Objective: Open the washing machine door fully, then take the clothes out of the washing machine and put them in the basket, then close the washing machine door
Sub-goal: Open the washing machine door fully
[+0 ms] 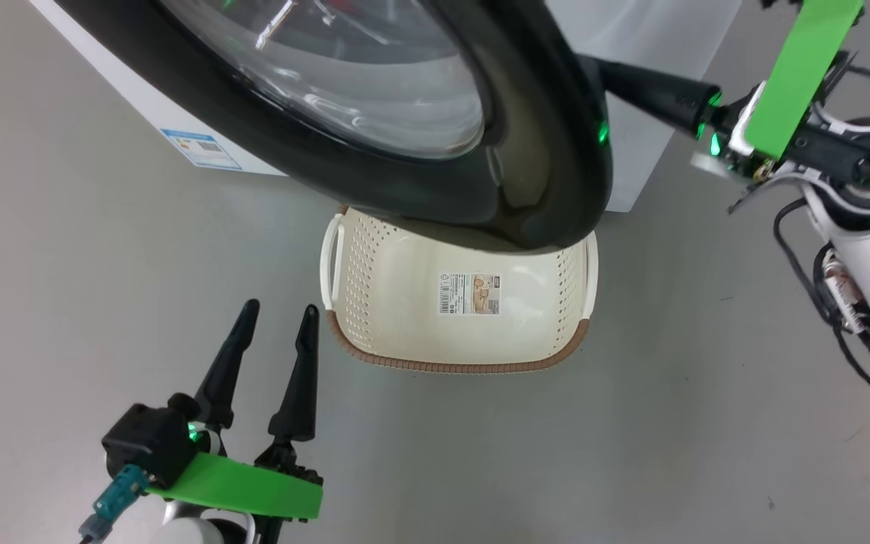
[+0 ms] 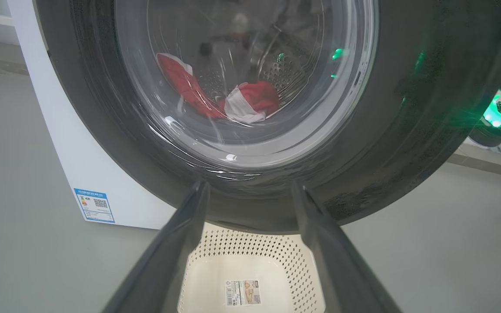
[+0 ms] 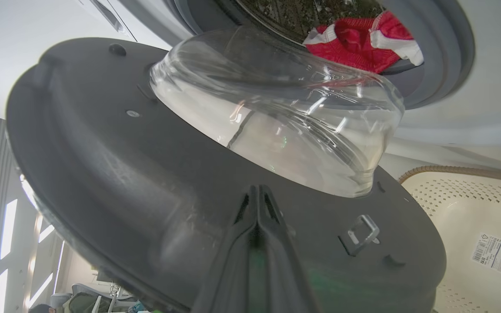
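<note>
1. Washing machine door (image 1: pixel 548 159): part-way open, swung out from the white washing machine (image 1: pixel 133 102). In the head view its glossy black rim overhangs the far end of the basket (image 1: pixel 374 302).
2. Clothes (image 3: pixel 355 43): red fabric with white panels, lying low in the perforated steel drum (image 3: pixel 302 13), at its front edge by the grey rubber ring (image 3: pixel 446 52). The left wrist view shows them through the door's glass bowl; the right wrist view shows them directly, past the open door.
3. Basket: on the grey floor (image 1: pixel 65 317) right in front of the machine, under the door. The sticker (image 1: pixel 469 293) on its bottom is in plain view.
4. Left tool (image 1: pixel 282 306): released, its two dark fingers spread with nothing between them. It hangs over the floor just beside the basket's near left corner, fingers pointing toward the machine.
5. Right tool (image 3: pixel 257 191): clenched, fingers pressed together on nothing. It reaches in behind the door's free edge, with its tips at the grey inner face just under the glass bowl, near the latch hook (image 3: pixel 363 230). Cannot tell whether they touch.
6. Blue label (image 1: pixel 201 149): on the machine's lower corner.
</note>
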`<state>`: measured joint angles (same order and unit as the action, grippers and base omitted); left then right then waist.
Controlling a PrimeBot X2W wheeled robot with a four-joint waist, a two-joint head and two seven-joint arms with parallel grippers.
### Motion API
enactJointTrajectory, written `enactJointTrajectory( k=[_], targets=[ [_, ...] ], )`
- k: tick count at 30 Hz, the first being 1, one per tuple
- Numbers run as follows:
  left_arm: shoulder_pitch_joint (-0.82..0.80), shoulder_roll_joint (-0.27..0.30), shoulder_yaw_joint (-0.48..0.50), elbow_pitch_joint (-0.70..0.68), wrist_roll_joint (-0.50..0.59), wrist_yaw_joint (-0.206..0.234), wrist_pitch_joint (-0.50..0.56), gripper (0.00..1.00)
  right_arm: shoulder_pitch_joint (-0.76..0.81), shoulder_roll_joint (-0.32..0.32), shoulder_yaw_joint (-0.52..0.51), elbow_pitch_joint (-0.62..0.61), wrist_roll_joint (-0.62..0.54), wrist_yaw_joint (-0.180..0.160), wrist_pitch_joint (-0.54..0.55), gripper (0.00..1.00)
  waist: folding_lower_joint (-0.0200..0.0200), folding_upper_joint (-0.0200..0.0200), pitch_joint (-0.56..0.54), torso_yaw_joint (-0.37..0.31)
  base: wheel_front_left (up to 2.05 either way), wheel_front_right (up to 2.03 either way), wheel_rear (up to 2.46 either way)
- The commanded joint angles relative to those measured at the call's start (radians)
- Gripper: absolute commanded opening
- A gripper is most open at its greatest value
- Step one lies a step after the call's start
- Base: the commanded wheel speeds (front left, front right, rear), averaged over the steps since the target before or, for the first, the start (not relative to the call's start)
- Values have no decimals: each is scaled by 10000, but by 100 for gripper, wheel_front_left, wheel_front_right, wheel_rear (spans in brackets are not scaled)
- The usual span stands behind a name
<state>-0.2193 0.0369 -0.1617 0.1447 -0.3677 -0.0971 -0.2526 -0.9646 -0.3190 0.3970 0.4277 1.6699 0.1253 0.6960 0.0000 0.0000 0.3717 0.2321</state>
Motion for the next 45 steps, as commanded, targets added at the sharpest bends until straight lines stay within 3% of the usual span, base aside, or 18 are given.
enactJointTrajectory(
  k=[1,15,34,35,36,41,43,44,45],
  targets=[
    [228,133,355,-213,126,-44,-92,100,289,260,54,-410,-73,54,117,0,0,0,-28,-8,0,0,0],
    [369,133,380,-248,123,0,-92,100,1154,572,258,-991,-293,54,586,0,0,0,-253,-26,0,0,0],
    [475,133,418,-212,143,-15,-92,100,1647,452,-305,-783,-1013,54,-431,0,0,0,-539,-73,0,0,0],
    [501,133,433,-208,149,-17,-92,100,1733,437,-330,-784,-1024,54,-495,4,0,0,-576,-96,0,0,0],
    [528,133,451,-205,156,-20,-92,100,1824,422,-355,-792,-1036,54,-561,18,0,0,-613,-122,0,0,0],
    [680,133,554,-198,236,-51,-92,100,2281,352,-378,-860,-1078,54,-750,55,0,0,-786,-329,0,0,0],
    [745,133,618,-187,283,-67,-92,100,2446,345,-404,-886,-1088,54,-860,90,0,0,-855,-435,0,0,0],
    [774,133,647,-183,306,-76,-92,100,2540,345,-426,-903,-1081,54,-921,100,0,0,-886,-484,0,0,0],
    [798,133,675,-180,326,-84,-92,100,2645,342,-447,-932,-1065,54,-969,100,0,0,-914,-530,0,0,0]
  ],
)
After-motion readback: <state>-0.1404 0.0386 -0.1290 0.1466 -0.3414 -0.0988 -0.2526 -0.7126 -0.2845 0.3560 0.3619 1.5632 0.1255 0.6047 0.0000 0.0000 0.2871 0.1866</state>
